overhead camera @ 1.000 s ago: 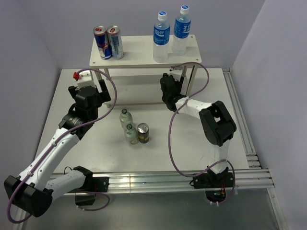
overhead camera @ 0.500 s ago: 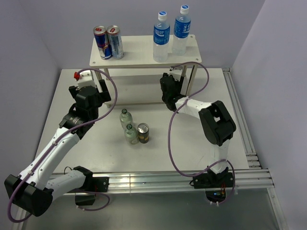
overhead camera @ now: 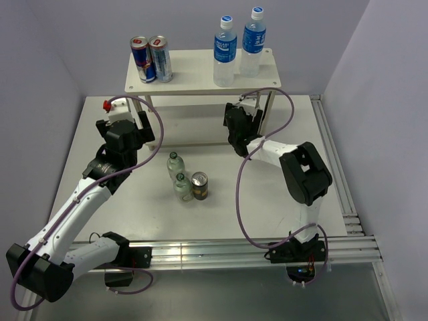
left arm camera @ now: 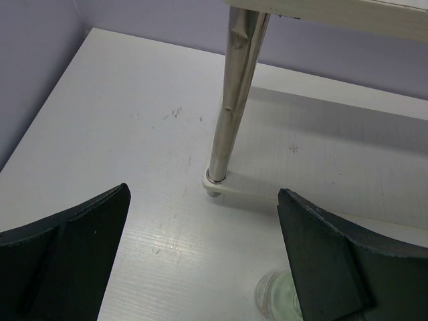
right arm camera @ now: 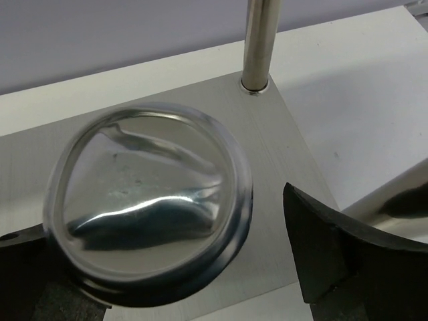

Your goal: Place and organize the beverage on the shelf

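The right claw [right arm camera: 164,221] hangs over a dark silver-topped can [right arm camera: 144,180] that stands upright on the lower board [right arm camera: 267,127] of the cream-white two-tier shelf [overhead camera: 194,79]. The can is at the board's right end, near the round metal leg [right arm camera: 257,40]. Its long axis points straight up at the wrist camera, so only the silver lid shows. The jaws are spread. The right finger stands clear of the can's rim with bare board between them, while the left finger sits at the can's other side, where I cannot tell whether it touches. The can looks set down rather than gripped. In my judgement the coming move is a pull-back toward the near edge, out from under the top board without nudging the can.

The rest of the work lies between the arms on the white worktop [overhead camera: 221,224]. Two small clear green-capped bottles [overhead camera: 174,162] and a second dark can [overhead camera: 199,185] stand upright in a tight group in front of the shelf. The left claw [left arm camera: 200,197], wide and empty, points at the shelf's left front leg. The bottles lie to its right and nearer the arm bases, and the edge of one shows at the bottom of its wrist view. This claw is the nearer to the bottles. The second can sits on the group's right side, toward the right arm. Two clear blue-labelled white-capped bottles [overhead camera: 225,50] stand on the top board's right end.
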`<state>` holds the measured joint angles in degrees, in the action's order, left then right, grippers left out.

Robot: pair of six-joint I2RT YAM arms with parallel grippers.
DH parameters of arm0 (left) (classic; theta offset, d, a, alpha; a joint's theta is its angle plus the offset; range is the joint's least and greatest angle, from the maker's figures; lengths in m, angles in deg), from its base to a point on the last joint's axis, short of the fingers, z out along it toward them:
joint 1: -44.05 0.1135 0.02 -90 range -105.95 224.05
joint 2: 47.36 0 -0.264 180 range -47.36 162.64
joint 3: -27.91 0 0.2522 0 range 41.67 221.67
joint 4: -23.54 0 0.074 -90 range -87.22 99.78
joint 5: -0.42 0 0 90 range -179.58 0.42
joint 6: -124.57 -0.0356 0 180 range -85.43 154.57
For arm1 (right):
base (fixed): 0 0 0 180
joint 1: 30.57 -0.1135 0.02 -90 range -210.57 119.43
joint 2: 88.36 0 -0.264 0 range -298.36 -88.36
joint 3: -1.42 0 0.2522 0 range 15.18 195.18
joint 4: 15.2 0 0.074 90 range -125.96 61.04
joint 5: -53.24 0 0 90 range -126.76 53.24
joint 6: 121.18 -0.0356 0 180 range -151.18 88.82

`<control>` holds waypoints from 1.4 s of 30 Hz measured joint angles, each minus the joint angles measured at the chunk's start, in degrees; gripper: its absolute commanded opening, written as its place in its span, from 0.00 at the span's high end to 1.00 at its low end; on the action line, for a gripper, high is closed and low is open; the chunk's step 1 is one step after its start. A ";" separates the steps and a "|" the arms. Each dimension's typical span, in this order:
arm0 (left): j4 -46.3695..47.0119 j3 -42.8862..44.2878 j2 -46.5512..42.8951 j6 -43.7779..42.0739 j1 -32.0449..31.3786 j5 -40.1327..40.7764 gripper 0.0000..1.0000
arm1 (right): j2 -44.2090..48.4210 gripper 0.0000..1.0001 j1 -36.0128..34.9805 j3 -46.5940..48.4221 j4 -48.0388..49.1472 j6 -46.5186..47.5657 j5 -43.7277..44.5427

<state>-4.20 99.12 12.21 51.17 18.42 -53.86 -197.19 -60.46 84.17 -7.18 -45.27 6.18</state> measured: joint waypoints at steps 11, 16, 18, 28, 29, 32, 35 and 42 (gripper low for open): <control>0.00 0.00 -0.20 -0.02 0.07 0.13 0.01 | 9.53 0.00 -2.23 -10.08 -0.39 -1.09 -0.15; 0.00 0.00 -0.22 0.00 0.11 0.13 0.01 | 14.64 0.00 -5.16 -12.85 -0.59 -0.87 -0.61; 0.00 0.00 -0.24 0.00 0.11 0.13 0.01 | 17.07 0.00 -6.49 -14.27 -1.03 -1.07 -0.61; 0.00 0.00 -0.81 0.00 0.33 0.13 0.01 | 33.55 0.00 -17.07 -25.07 -6.32 -4.98 -2.60; -0.02 0.00 -0.85 0.00 0.35 0.13 0.01 | 35.15 0.00 -18.95 -26.12 -6.67 -5.20 -3.17; 0.00 0.00 -0.87 0.00 0.44 0.13 0.01 | 39.10 0.00 -24.92 -28.61 -7.43 -5.73 -4.33; 0.00 0.00 -0.90 0.00 0.44 0.13 0.01 | 41.35 0.00 -29.79 -29.99 -7.82 -6.14 -5.73; -0.02 0.00 -0.94 0.00 0.59 0.13 0.01 | 42.93 0.00 -36.54 -33.64 -8.00 -7.80 -7.80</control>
<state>-4.22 99.12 11.27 51.17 19.01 -53.73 -154.27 -97.01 50.53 -15.18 -53.07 -1.62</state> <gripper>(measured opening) 0.994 0.998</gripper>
